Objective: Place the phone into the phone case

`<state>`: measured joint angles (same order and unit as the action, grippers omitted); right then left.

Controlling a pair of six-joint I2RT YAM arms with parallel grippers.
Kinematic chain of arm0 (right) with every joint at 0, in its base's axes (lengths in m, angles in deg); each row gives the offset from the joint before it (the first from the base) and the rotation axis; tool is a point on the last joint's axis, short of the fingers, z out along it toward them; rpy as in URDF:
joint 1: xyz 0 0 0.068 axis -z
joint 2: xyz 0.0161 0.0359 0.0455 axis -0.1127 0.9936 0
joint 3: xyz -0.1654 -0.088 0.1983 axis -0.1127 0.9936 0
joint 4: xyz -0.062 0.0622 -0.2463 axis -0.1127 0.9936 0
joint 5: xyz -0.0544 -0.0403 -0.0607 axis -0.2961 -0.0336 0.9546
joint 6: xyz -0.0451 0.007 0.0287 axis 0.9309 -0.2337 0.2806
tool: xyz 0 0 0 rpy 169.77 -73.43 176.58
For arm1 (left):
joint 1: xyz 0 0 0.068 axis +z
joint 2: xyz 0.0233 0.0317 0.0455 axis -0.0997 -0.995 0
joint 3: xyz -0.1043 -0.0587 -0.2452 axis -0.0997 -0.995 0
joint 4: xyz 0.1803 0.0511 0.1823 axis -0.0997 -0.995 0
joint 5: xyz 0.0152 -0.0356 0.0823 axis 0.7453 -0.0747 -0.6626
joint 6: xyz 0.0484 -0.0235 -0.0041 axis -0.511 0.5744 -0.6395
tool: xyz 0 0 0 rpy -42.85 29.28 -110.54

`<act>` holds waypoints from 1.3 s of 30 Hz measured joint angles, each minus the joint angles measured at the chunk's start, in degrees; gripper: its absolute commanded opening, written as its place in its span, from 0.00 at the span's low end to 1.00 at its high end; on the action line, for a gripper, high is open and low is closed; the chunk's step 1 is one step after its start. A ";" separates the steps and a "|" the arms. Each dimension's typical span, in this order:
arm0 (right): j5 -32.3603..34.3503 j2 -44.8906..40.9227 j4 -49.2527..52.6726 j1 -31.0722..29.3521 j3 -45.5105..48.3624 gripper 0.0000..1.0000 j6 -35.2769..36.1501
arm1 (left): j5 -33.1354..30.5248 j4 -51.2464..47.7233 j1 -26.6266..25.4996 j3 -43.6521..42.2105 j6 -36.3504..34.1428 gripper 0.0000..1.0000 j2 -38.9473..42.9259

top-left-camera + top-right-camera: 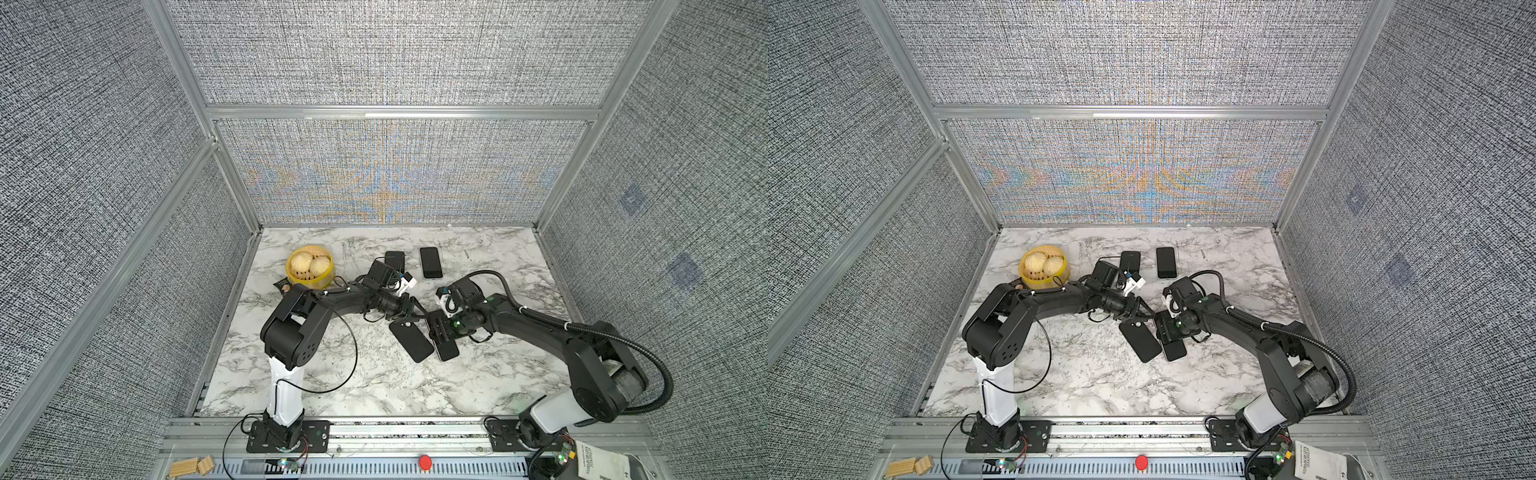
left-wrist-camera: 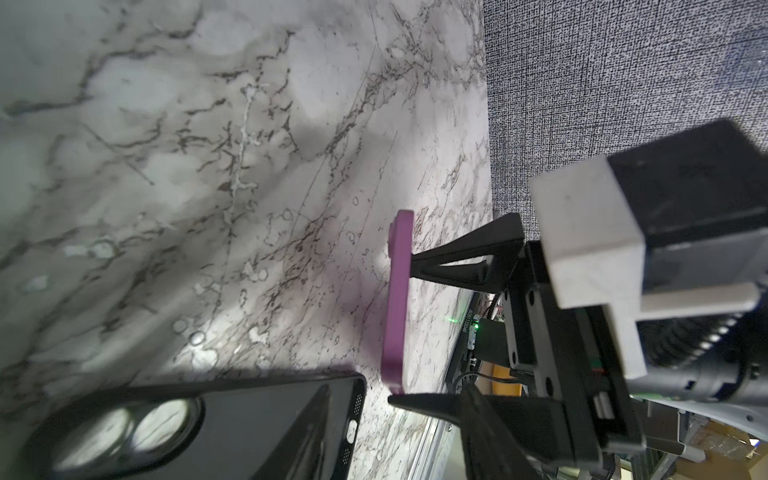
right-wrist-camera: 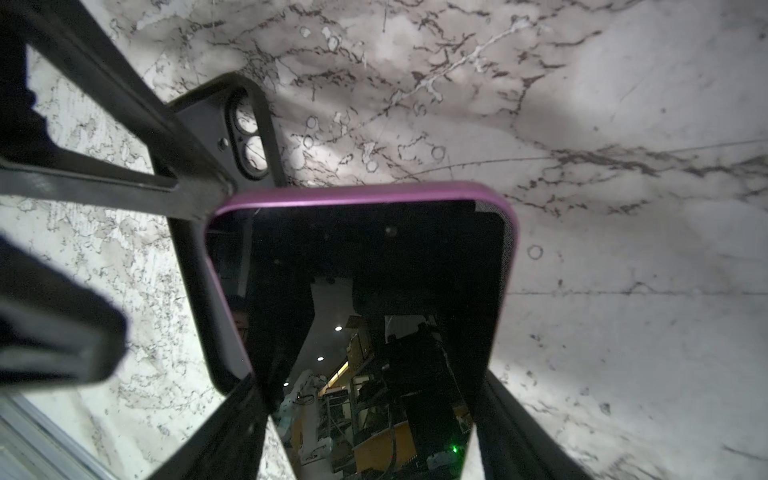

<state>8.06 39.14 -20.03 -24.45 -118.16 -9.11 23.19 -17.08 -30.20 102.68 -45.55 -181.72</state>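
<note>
Phone (image 3: 357, 257) clamped in right end effector (image 3: 370, 386), beside phone case (image 3: 208, 120); left end effector (image 1: 411, 318) half-open.

We're looking at two matte-black arms on glossy white lower links: the left arm (image 1: 332, 305) carries a thin black cable (image 1: 356, 351), the right arm (image 1: 540, 332) wears a ribbed hose (image 1: 670, 384). White camera bracket (image 2: 590, 249), a green light (image 1: 457, 322) glowing, and skeletal triangular black fingers (image 2: 478, 239) on the right gripper (image 2: 401, 330).
</note>
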 measured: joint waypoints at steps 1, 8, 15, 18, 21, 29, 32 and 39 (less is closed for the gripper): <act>0.00 -0.15 -0.07 0.00 0.00 0.61 0.00 | 0.07 -0.02 -0.09 0.37 -0.02 0.44 -0.26; -0.55 -0.46 -0.20 -0.26 0.00 0.61 0.11 | 0.87 -0.52 -0.46 2.01 -0.46 0.32 -2.95; -0.79 -0.52 -0.24 -0.76 0.00 0.61 0.20 | 1.33 0.70 -0.87 2.08 0.02 0.26 -3.34; -0.79 -0.52 -0.22 -0.90 0.00 0.61 0.20 | 1.49 1.49 -1.01 1.86 0.66 0.22 -3.34; -0.79 -0.52 -0.20 -0.90 0.00 0.61 0.24 | 1.55 1.57 -1.01 1.57 0.87 0.18 -3.30; -0.87 -0.70 -0.20 -0.94 0.04 0.64 0.61 | 1.53 2.10 -1.05 0.61 1.18 0.06 -2.23; -0.68 -1.64 0.44 -0.94 0.04 0.78 0.87 | 1.77 2.51 -1.05 0.22 2.14 0.04 -1.90; 4.07 -9.66 1.36 -0.79 0.00 0.99 1.46 | -0.61 2.86 -0.96 -2.51 4.26 0.00 1.55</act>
<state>12.13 29.48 -18.67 -25.23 -118.16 -7.65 22.58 -14.22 -31.16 100.17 -41.29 -180.17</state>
